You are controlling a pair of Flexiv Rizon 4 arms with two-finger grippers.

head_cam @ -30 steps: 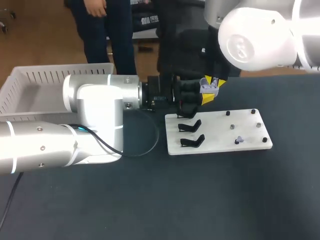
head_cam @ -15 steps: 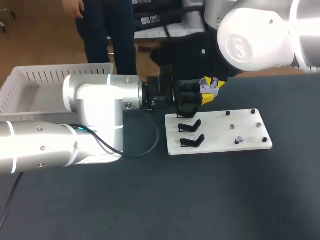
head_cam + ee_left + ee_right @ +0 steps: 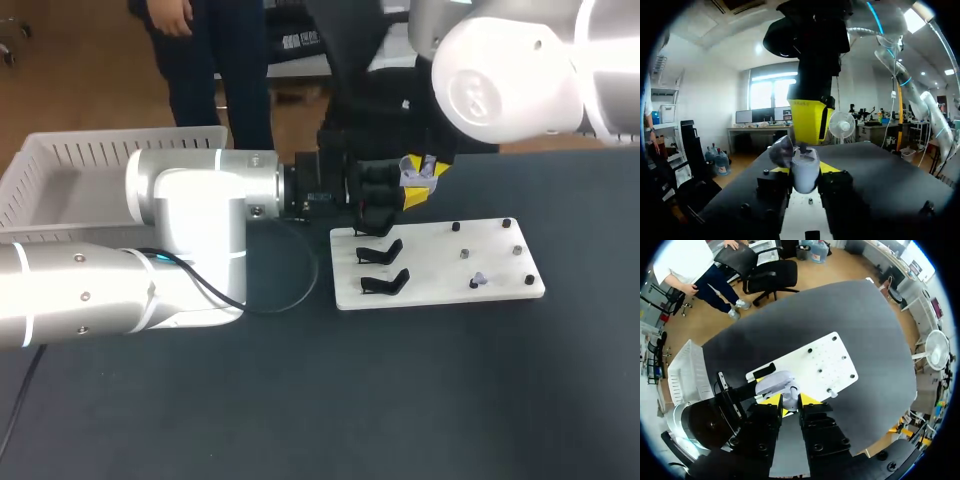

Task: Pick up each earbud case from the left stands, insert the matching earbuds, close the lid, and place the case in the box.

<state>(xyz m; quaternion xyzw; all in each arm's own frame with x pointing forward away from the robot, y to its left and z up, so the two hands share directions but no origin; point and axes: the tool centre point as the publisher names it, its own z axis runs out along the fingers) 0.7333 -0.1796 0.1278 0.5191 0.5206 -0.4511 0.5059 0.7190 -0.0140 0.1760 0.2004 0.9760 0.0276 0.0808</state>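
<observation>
Counter (image 3: 400,400): dark surface that carries the white board and the basket.
Board (image 3: 440,285): white, flat on the counter, ahead of the left arm.
Stands (image 3: 384,251): 3 black stands on the board's left part, all empty.
Pegs (image 3: 463,253): small dark pegs on the board's right part.
Loose earbud (image 3: 478,281): 1 pale piece on the board, near its right front corner.
Left end effector (image 3: 806,176): level above the board's far left edge, clamped on the earbud case from 2 sides.
Earbud case (image 3: 415,175): lavender, held off the board, clear of the stands, lid (image 3: 782,151) swung open.
Right end effector (image 3: 790,401): pointing down onto the case's open top; its jaws are closed on something there.
Basket (image 3: 100,150): white, slatted walls, at the counter's far left, well apart from the board.
</observation>
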